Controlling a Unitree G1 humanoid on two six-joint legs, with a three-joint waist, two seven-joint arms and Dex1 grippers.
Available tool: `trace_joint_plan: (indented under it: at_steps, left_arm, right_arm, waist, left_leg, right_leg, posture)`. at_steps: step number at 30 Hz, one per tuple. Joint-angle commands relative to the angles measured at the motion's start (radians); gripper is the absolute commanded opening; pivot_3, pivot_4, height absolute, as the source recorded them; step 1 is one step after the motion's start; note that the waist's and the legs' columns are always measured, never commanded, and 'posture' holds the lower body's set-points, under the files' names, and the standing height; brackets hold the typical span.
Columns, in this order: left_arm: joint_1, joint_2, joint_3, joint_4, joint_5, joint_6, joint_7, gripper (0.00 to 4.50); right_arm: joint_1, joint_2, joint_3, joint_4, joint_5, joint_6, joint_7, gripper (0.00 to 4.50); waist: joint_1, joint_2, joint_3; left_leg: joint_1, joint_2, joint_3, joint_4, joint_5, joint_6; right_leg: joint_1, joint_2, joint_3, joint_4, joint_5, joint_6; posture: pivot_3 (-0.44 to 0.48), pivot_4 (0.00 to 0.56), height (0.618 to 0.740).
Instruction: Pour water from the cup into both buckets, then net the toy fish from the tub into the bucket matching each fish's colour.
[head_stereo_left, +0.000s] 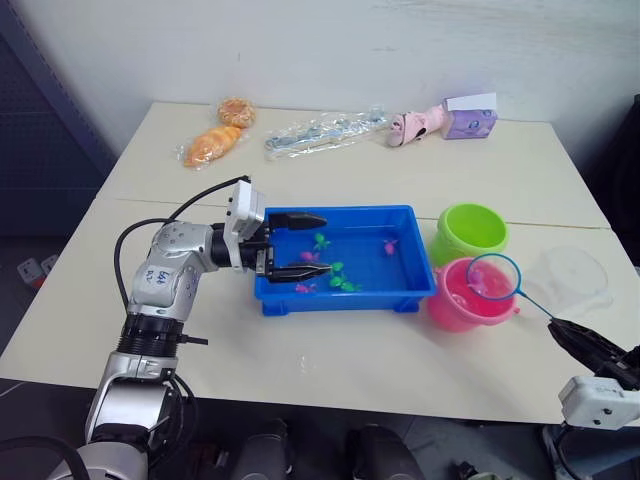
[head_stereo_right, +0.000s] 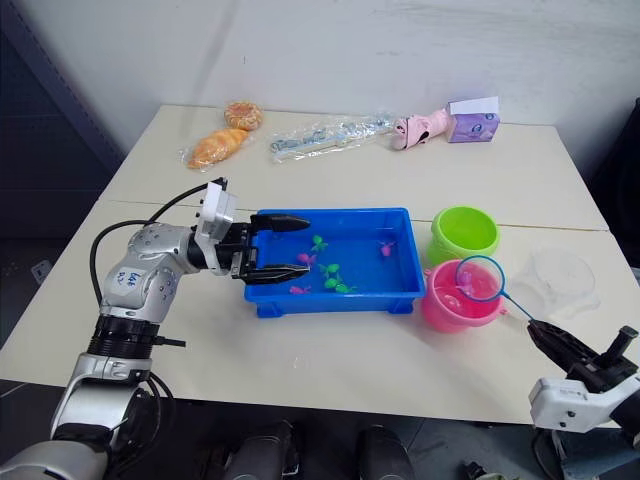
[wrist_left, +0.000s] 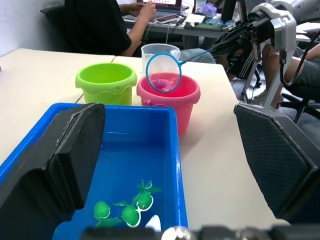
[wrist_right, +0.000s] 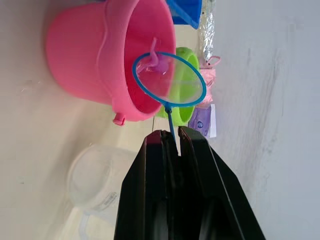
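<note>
The blue tub (head_stereo_left: 345, 297) sits mid-table with several green and pink toy fish (head_stereo_left: 340, 280) in its water. My left gripper (head_stereo_left: 305, 245) is open, its fingers spread over the tub's left end. To the right of the tub stand the lime green bucket (head_stereo_left: 472, 232) and, nearer me, the pink bucket (head_stereo_left: 462, 305). The net (head_stereo_left: 493, 277) hangs tilted over the pink bucket's mouth with a pink fish (wrist_right: 159, 62) in its mesh. My right gripper (wrist_right: 171, 137) is shut on the net's thin handle. The clear cup (head_stereo_left: 572, 278) stands right of the buckets.
Along the table's far edge lie wrapped bread (head_stereo_left: 215, 140), a clear plastic bag (head_stereo_left: 325, 132), a pink toy (head_stereo_left: 418, 122) and a purple box (head_stereo_left: 470, 118). In the left wrist view a person (wrist_left: 105, 25) sits at a desk beyond the table.
</note>
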Motion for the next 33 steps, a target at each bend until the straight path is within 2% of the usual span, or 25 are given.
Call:
trace_joint_plan:
  at_steps: [1, 11, 14, 18, 24, 33]
  left_arm:
    - [0.002, -0.013, -0.002, -0.045, -0.023, -0.001, 0.007, 4.44]
    - [0.009, -0.047, -0.017, -0.047, -0.022, 0.011, 0.011, 4.44]
    - [0.006, -0.051, -0.019, -0.042, -0.02, 0.008, 0.01, 4.44]
    - [0.007, -0.055, -0.025, -0.039, -0.021, 0.006, 0.007, 4.44]
    - [0.009, -0.061, -0.029, -0.038, -0.021, 0.005, 0.007, 4.44]
    - [0.005, -0.069, -0.027, -0.035, -0.019, 0.0, 0.009, 4.44]
  right_arm:
    - [0.018, -0.001, -0.056, -0.003, -0.05, -0.067, -0.095, 0.0]
    - [0.052, 0.028, -0.019, -0.029, -0.113, -0.075, -0.202, 0.0]
    - [0.048, 0.026, -0.05, -0.025, -0.126, -0.035, -0.226, 0.0]
    - [0.075, 0.026, 0.008, -0.049, -0.134, -0.036, -0.218, 0.0]
    - [0.068, -0.018, -0.022, 0.021, -0.136, 0.028, -0.241, 0.0]
    - [0.058, -0.016, 0.041, -0.039, -0.144, 0.035, -0.254, 0.0]
  waist:
    - [0.0, 0.0, 0.0]
    - [-0.002, 0.0, 0.0]
    - [-0.001, 0.0, 0.0]
    - [-0.001, 0.0, 0.0]
    - [-0.001, 0.0, 0.0]
    - [-0.001, 0.0, 0.0]
  left_leg:
    - [0.0, 0.0, 0.0, 0.0, 0.0, 0.0]
    - [0.002, 0.0, 0.001, 0.0, 0.001, -0.001]
    - [0.002, 0.0, 0.002, 0.0, 0.001, -0.001]
    - [0.003, 0.0, 0.002, 0.0, 0.001, -0.001]
    - [0.003, 0.0, 0.003, 0.0, 0.001, 0.0]
    - [0.004, 0.0, 0.003, -0.001, 0.001, -0.001]
  right_leg:
    - [0.0, 0.0, 0.0, 0.0, 0.0, 0.0]
    - [0.0, 0.0, 0.002, 0.001, 0.0, 0.0]
    - [0.0, 0.0, 0.002, 0.002, 0.0, 0.0]
    - [0.0, 0.0, 0.002, 0.003, 0.0, 0.0]
    - [0.001, 0.0, 0.003, 0.003, 0.0, 0.0]
    - [0.001, 0.0, 0.004, 0.004, 0.0, 0.0]
  posture:
    - [0.0, 0.15, 0.74]
    - [0.0, 0.15, 0.74]
    - [0.0, 0.15, 0.74]
    - [0.0, 0.15, 0.74]
    - [0.0, 0.15, 0.74]
    - [0.0, 0.15, 0.74]
